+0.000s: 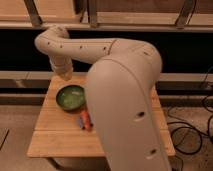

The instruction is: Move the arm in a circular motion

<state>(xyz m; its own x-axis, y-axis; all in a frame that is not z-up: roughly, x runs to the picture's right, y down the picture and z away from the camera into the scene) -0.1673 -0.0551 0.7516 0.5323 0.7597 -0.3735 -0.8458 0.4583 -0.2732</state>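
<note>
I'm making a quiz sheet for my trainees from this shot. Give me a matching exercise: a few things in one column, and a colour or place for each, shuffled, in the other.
Things:
1. arm
2. bowl
3. small packet
4. pincer

Colour or place:
A. green, on the left part of the wooden table
B. orange-red, lying in front of the bowl
C. cream, bent across the whole view
D. at the arm's far end, above the table's back edge near the bowl

Pairs: 1-C, 2-A, 3-B, 4-D
</note>
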